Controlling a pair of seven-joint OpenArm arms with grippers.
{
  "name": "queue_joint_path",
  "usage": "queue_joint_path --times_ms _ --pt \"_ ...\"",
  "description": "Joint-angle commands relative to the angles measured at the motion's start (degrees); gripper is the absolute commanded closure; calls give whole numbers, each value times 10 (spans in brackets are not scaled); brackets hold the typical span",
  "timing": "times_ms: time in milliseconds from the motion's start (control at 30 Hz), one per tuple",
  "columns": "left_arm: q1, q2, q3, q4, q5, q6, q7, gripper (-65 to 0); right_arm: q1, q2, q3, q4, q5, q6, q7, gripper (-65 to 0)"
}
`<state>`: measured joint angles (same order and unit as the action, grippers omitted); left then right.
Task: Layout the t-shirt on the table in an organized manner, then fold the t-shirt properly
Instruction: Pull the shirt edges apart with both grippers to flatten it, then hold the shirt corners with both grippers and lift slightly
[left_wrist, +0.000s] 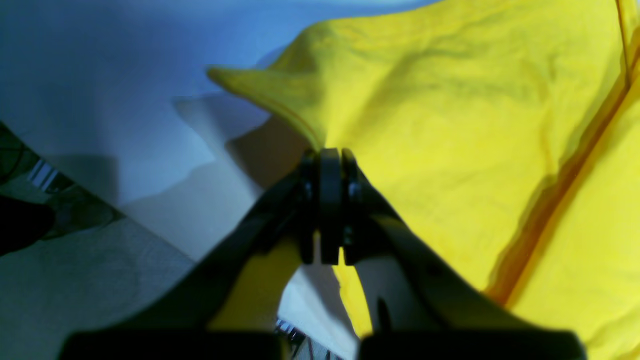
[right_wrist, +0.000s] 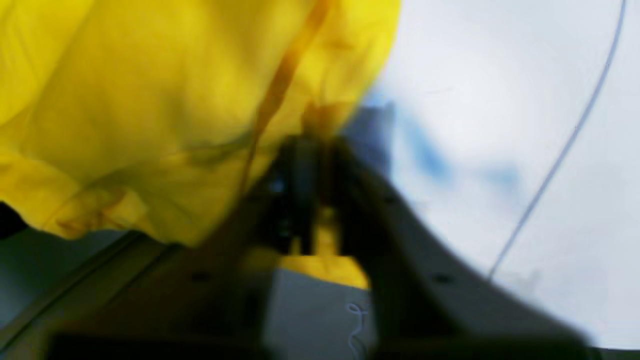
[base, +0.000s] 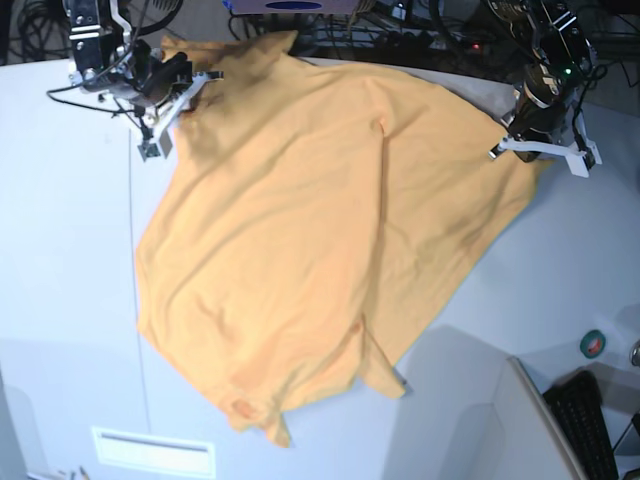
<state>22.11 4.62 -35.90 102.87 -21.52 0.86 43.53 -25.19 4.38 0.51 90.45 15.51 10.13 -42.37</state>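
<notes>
The orange-yellow t-shirt (base: 310, 230) lies spread across the table (base: 60, 250), its far edge pulled out between the two arms. In the base view my right gripper (base: 180, 90) is at the shirt's far left corner and my left gripper (base: 512, 140) at its far right corner. The left wrist view shows the left gripper (left_wrist: 330, 157) shut on a raised edge of the t-shirt (left_wrist: 450, 125), above the table (left_wrist: 100, 75). The right wrist view is blurred; there the right gripper (right_wrist: 312, 145) is closing on the t-shirt (right_wrist: 150, 100) between its jaws.
A thin dark seam (base: 130, 250) runs down the table's left side, seen also as a seam (right_wrist: 560, 155) in the right wrist view. A tape roll (base: 593, 343) and a keyboard (base: 590, 410) sit at the near right. Cables (base: 420, 30) crowd the far edge. The table's edge (left_wrist: 150, 230) is close to the left gripper.
</notes>
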Motion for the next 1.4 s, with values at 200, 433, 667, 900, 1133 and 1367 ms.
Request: queue_joint_path --times_ms 200,433,667,900,1133,1367 --pt "3 -3 -5 12 -3 -2 -9 0 -34 -13 71 38 0 3 -15 0" --pt "-2 -2 5 13 -6 -2 -9 0 -40 -13 136 144 -1 3 -17 0" --pt "-3 -3 69 55 -3 -2 -9 0 -18 -13 139 178 -2 3 -63 0" --pt "-3 -3 74 44 -3 -2 -9 0 55 1 140 58 -3 3 -62 0" --pt "2 -2 72 10 -3 -2 -9 0 86 13 140 -11 -3 3 -66 0" --pt "2 -2 71 12 -3 -2 -9 0 36 23 140 42 -3 3 -66 -183"
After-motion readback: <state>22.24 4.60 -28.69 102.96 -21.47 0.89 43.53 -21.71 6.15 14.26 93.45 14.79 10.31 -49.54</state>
